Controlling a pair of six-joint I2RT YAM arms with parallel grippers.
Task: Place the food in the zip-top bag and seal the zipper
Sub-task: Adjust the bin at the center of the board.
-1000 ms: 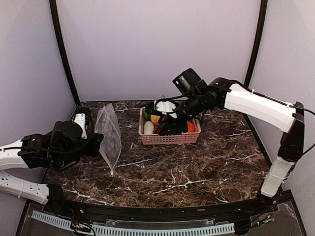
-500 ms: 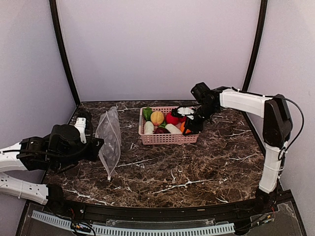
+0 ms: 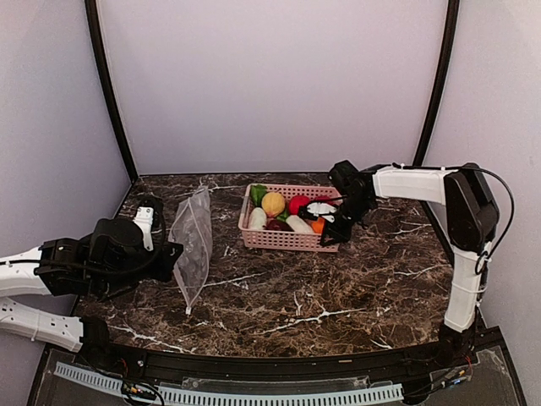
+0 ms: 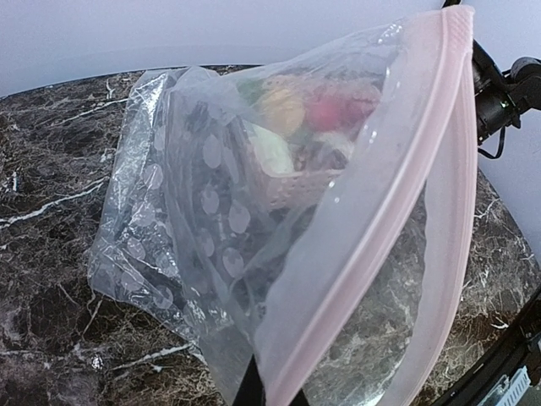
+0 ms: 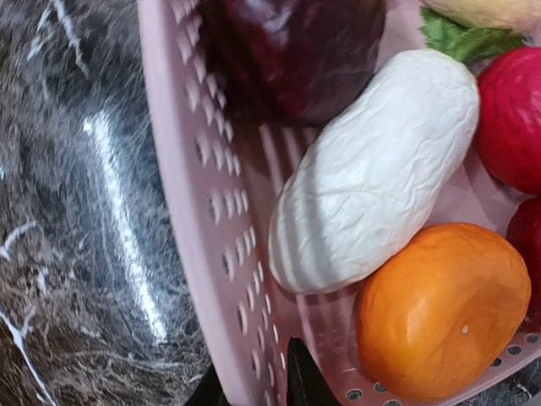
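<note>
Top external view: two robot arms reach over a dark, white-veined marble counter [image 3: 338, 296]. At left, the left hand [image 3: 173, 254] is clamped on the zip-top bag [image 3: 193, 245], a clear, crinkly film printed with faint round dots, held on edge and well apart from the pink mesh basket [image 3: 287, 238]. From the left wrist, the zipper [image 4: 372, 228], a pale pink ribbed strip, stands unsealed, its two lips parted so the mouth gapes. The food [image 3: 287, 211] lies heaped in the basket: a green leafy piece [image 3: 258, 193], a dimpled yellow-peach ball [image 3: 273, 203], a red ball [image 3: 297, 205], a wrinkled, oblong white radish [image 5: 372, 182], a glossy orange [image 5: 439, 313] touching it, and a shiny dark purple piece [image 5: 292, 51]. The right hand [image 3: 330, 228] sits at the basket's right end. Its black fingers [image 5: 300, 376] straddle the perforated plastic wall, one inside and one outside, apparently pinched on it.
</note>
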